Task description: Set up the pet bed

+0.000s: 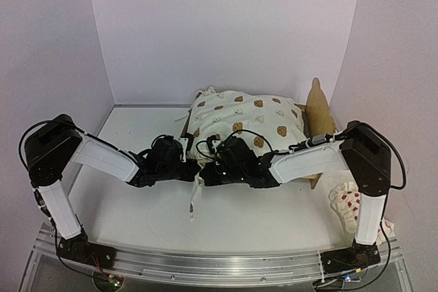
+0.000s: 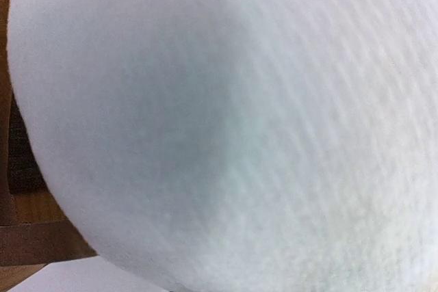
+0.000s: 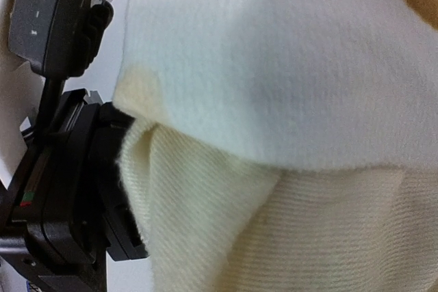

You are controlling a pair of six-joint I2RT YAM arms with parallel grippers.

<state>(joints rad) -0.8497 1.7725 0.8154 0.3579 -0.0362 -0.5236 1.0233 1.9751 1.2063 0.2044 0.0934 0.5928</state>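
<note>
The pet bed (image 1: 319, 111) lies at the back middle of the table, its plywood headboard standing up on the right. A cream bear-print cushion (image 1: 239, 124) covers the frame. My left gripper (image 1: 194, 169) and right gripper (image 1: 209, 173) meet tip to tip at the cushion's near edge, both shut. In both wrist views cushion fabric hides the fingers, but the top view shows a cushion tie held at their tips. White cushion cloth (image 2: 239, 135) fills the left wrist view, with a strip of the bed's wood (image 2: 37, 244) at lower left. The right wrist view shows the cushion (image 3: 287, 66) and its ribbed ruffle (image 3: 226, 237).
A small white red-dotted pillow (image 1: 345, 204) lies on the table by the right arm's base. The cushion's ties (image 1: 194, 200) trail toward the front edge. The other arm's black housing (image 3: 65, 189) sits close on the left of the right wrist view. Walls enclose the table.
</note>
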